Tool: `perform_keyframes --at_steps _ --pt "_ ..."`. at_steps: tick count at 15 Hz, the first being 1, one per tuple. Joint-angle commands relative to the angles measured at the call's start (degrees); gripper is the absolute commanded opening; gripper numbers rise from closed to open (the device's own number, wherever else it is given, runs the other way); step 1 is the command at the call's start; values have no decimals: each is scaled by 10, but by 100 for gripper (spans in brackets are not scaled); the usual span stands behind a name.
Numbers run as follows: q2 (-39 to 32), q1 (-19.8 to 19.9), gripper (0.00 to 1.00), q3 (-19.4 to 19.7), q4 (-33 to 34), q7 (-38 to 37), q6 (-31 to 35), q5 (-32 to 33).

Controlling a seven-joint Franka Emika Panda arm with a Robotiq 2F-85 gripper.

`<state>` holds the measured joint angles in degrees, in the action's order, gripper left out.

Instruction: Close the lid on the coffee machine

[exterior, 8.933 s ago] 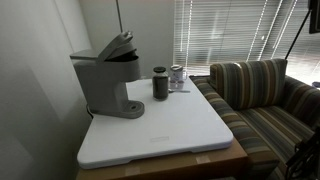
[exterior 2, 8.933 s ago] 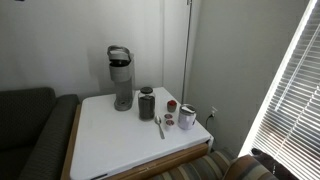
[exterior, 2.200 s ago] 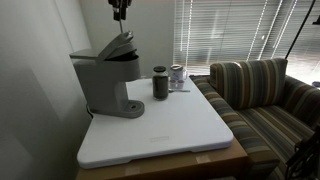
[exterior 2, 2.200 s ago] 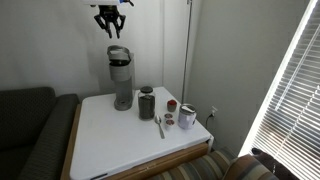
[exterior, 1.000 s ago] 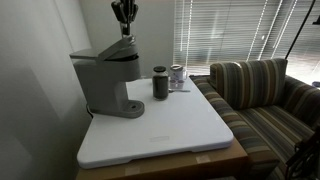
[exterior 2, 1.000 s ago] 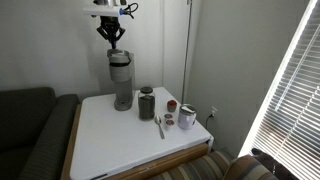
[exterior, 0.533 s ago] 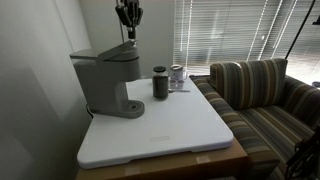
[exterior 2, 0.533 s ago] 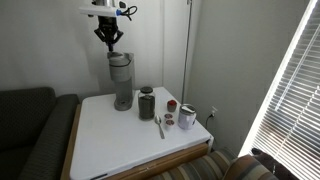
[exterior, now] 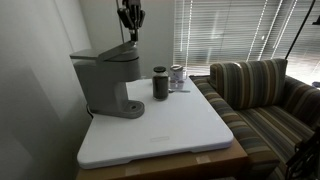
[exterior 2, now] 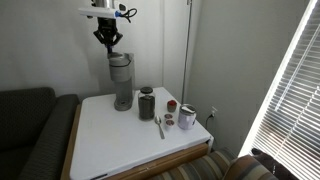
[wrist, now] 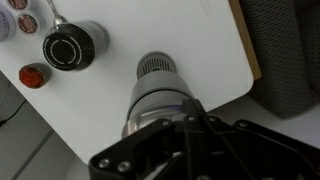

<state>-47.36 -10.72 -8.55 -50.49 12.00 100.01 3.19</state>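
Wrist view looks straight down on the coffee machine, and the lid fills the rounded top of its head directly below the camera. In both exterior views the lid still slopes up toward its front, not level with the head. The coffee machine stands at the back corner of the white table, close to the wall.

The gripper hangs point down right over the front end of the lid. Its fingers are drawn together to a narrow tip with nothing between them. The tip is just above the lid or barely on it; the pictures are too small to tell which. In the wrist view the gripper comes in from the bottom edge, dark and blurred.

Beside the machine stands a dark jar, then a spoon, three small red caps and a silvery jar toward the table's far corner. A striped sofa sits next to the table, under the window blinds.

Judging by how the lid lies, the closing is not done yet. What is left is pressing the lid down until it is shut, and then lifting the arm clear.
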Motion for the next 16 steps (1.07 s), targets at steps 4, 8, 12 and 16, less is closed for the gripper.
perform_keyframes --at_steps 4,8,12,16 --pt "3 5 0 3 7 -9 -7 -2" --pt "20 3 0 8 6 -22 2 4" --pt "7 -3 0 10 26 -33 3 7" --pt "-7 -2 0 8 36 -36 3 3"
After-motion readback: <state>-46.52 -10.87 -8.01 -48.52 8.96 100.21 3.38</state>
